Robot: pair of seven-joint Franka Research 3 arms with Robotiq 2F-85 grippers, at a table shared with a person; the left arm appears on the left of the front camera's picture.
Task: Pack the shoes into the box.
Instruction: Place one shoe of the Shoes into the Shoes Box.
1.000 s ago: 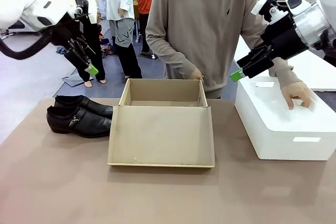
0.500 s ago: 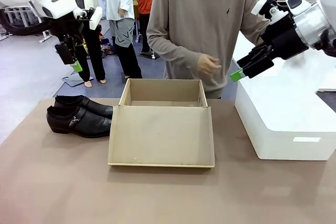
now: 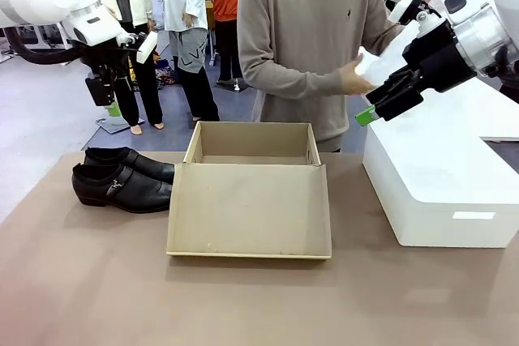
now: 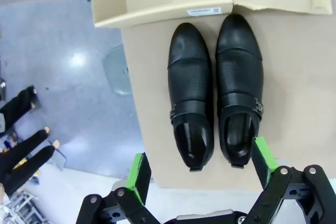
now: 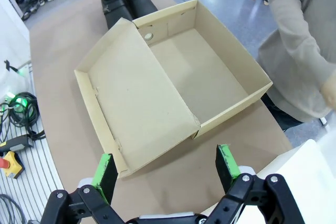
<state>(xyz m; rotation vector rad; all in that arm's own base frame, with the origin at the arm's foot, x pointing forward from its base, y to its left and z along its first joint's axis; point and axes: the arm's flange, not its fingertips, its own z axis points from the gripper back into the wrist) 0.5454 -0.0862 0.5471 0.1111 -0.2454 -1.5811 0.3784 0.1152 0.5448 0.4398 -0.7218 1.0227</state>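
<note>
Nothing is packed yet: the shoes [image 3: 122, 177] stand on the table [image 3: 259, 305] beside the open, empty box [image 3: 251, 200], both pairs of jaws wide and empty.

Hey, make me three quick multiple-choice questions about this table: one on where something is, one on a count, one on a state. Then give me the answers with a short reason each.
1. Where are the shoes relative to the cardboard box?
A) inside it
B) under it
C) beside it on the table

2. How many shoes are there?
A) one
B) two
C) four

3. The cardboard box is:
A) open and empty
B) shut
C) open with a shoe inside

Answers:
1 C, the pair stands on the table next to the cardboard box.
2 B, two lie side by side.
3 A, its lid is folded out and its inside is bare.
</note>
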